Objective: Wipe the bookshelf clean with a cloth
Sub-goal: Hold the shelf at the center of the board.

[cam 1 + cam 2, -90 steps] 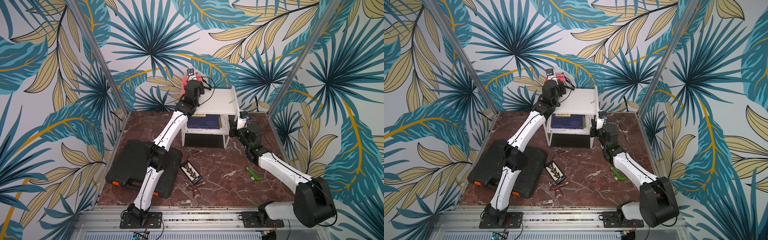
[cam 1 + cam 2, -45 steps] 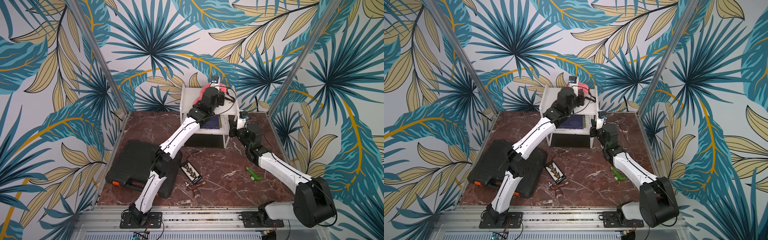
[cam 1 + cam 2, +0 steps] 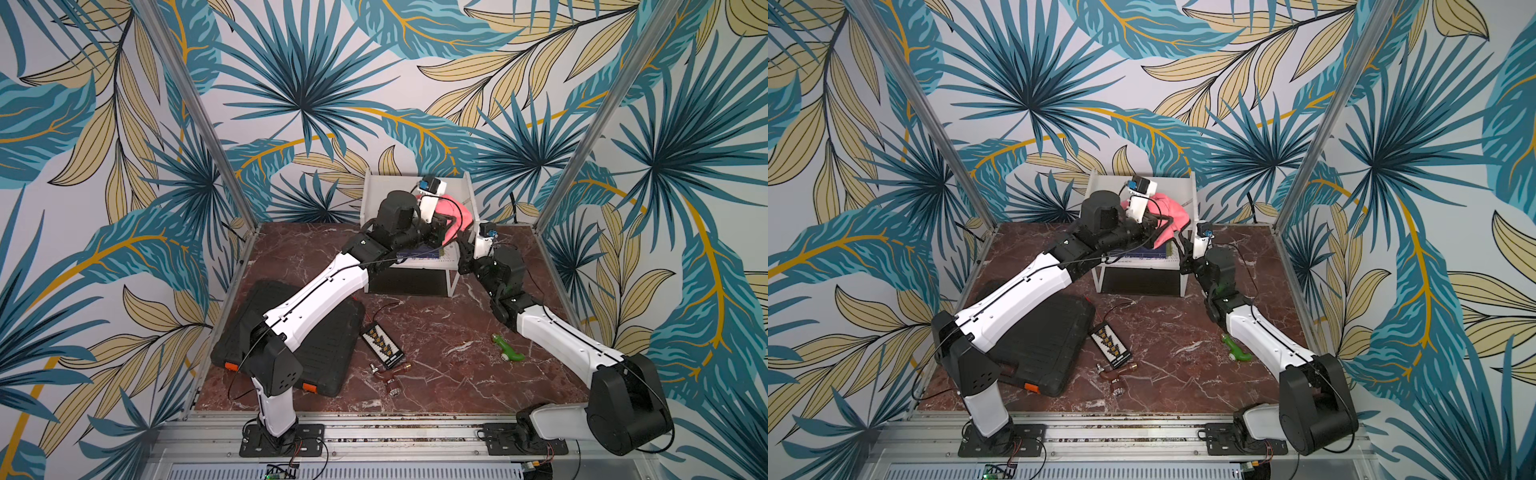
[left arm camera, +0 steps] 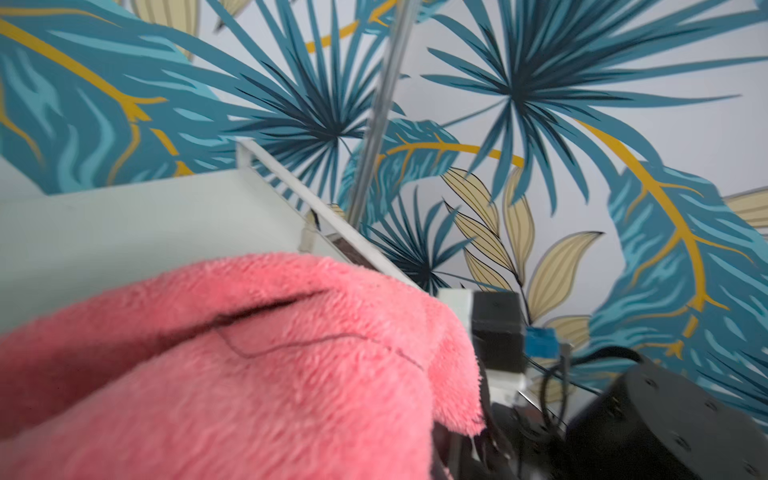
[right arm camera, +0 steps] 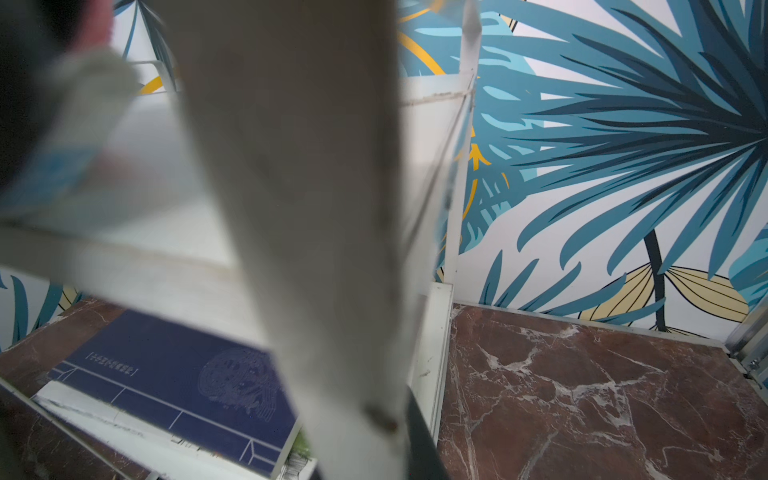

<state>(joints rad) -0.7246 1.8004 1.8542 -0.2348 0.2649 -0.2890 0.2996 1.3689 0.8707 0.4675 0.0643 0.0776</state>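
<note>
The white bookshelf (image 3: 376, 195) stands at the back of the table against the wall. Its top shelf (image 4: 124, 232) is bare beside the cloth. The pink fluffy cloth (image 3: 456, 216) lies bunched at the right end of that shelf, spilling over the front right corner in both top views (image 3: 1173, 212). My left gripper (image 3: 441, 227) is shut on the cloth, which fills the lower left of the left wrist view (image 4: 249, 374) and hides the jaws. My right gripper (image 3: 465, 249) is shut on the bookshelf's front right leg (image 5: 311, 249), below the top shelf.
A dark blue book (image 5: 174, 374) lies on the lower shelf. A flat black ribbed case (image 3: 320, 345) sits under my left arm. A small black connector board (image 3: 382, 347), loose metal fittings (image 3: 390, 376) and a green plastic toy (image 3: 509, 350) lie on the marble table.
My left arm has swept the cloth across the top shelf from its left end to its right end. The right arm has stayed on the leg.
</note>
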